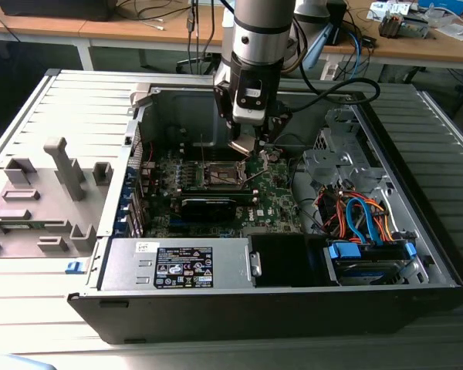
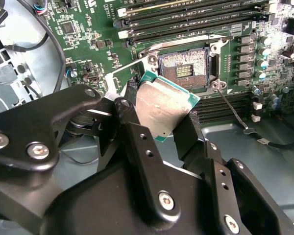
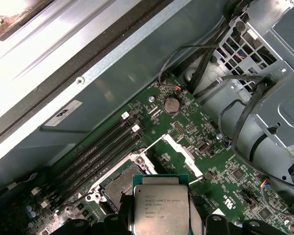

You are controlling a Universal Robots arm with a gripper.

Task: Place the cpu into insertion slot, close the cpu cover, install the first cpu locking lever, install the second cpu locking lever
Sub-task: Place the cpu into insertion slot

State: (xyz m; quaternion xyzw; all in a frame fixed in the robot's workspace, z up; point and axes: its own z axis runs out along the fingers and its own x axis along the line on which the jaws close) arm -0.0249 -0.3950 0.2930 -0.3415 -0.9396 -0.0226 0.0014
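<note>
My gripper [image 1: 251, 146] is clamped on the cpu [image 3: 160, 208], one black finger [image 2: 130, 110] on each of two opposite edges, so the chip hangs tilted in the air inside the open computer case [image 1: 417, 254]. In the first wrist view its silver-grey top carries several lines of small dark print, and a green edge shows around the metal. The cpu is not seated. In the second wrist view it sits just beside the insertion slot [image 2: 183, 70], overlapping the corner nearest my fingers, and the slot's brownish-gold contact field lies bare. The cpu cover [image 3: 181, 149] is raised off the slot, and its silver frame stands open at the slot's side. A thin wire locking lever [image 2: 230, 106] slants free from one corner of the socket. Long black memory slots [image 2: 186, 14] run along the far side of the slot on the green motherboard [image 3: 220, 161], which bears white lettering and a round coin cell [image 3: 172, 104]. A white sticker [image 3: 62, 113] with a dark mark sits on the case wall. In the exterior view the power supply [image 1: 177, 266] at the near edge carries a black label crowded with white print and symbols, and a grey fixture [image 1: 54, 193] lies on the table toward the exterior view's left.
</note>
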